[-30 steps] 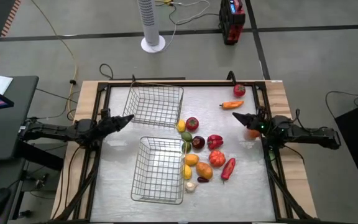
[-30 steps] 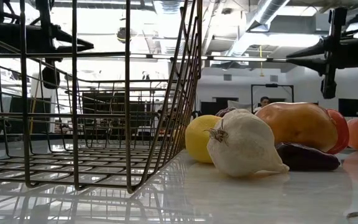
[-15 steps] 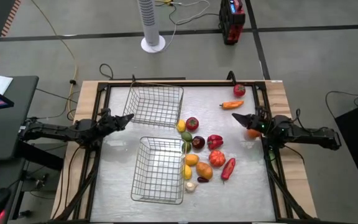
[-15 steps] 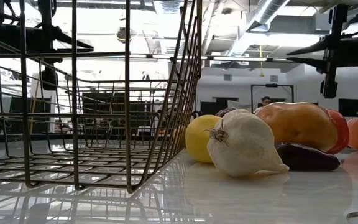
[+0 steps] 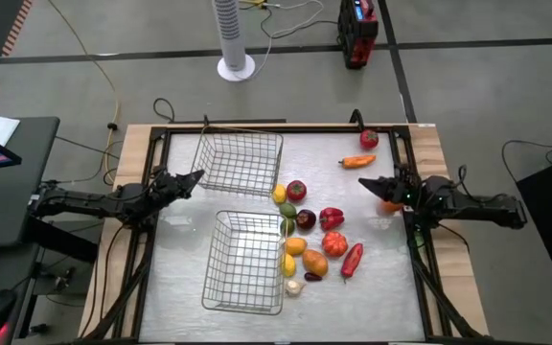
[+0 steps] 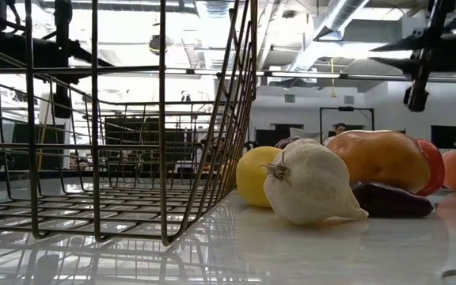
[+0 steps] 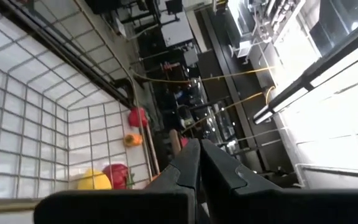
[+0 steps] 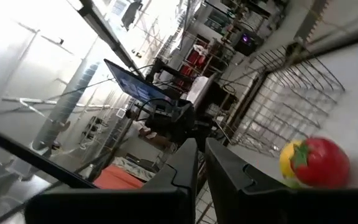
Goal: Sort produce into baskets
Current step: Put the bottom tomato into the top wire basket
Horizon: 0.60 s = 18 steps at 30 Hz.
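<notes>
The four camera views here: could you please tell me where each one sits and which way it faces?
High view: overhead, looking straight down on the table; both arms show.
Low view: table height, looking past the near basket and garlic; arms overhead.
Left wrist view: facing the far basket; shut left end effector below.
Right wrist view: facing a tomato; shut right end effector below.
Shared: that tomato shows from overhead too.

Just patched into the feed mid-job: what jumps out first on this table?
Two empty wire baskets, the far basket and the near basket, sit left of centre. A bright cluster of produce lies loose on the table beside them, with the garlic nearest the low camera. The left gripper and right gripper hover shut at opposite table edges, holding nothing.
</notes>
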Tool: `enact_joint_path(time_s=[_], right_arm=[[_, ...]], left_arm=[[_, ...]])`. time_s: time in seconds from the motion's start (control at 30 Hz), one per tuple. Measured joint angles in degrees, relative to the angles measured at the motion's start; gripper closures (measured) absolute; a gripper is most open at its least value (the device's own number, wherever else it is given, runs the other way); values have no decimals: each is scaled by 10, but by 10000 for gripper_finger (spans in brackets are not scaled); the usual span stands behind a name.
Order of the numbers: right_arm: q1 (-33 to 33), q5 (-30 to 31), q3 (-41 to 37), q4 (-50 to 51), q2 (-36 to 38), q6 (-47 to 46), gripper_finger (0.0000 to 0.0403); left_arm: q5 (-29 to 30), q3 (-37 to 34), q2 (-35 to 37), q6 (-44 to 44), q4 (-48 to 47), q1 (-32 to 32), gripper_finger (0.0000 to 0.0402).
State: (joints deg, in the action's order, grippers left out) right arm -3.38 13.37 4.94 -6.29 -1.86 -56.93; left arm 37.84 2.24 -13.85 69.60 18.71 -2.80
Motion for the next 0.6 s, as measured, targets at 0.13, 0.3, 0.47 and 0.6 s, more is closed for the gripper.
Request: enact_joint_path(time_s=[0.13,0.3,0.47,0.6], right_arm=[[0,0,51,27,-47,48,343],[0,0,116,68,-142,88,343],[0,-10,166,70,-237,130,343],[0,-39,206,82,-304,156,343]], left_arm=[[1,0,-4,-11,-8,0,401],[14,0,-5,24,-35,1,401],[15,0,-5,27,-30,1,401],[-19,2,-5,-9,62,1,401]])
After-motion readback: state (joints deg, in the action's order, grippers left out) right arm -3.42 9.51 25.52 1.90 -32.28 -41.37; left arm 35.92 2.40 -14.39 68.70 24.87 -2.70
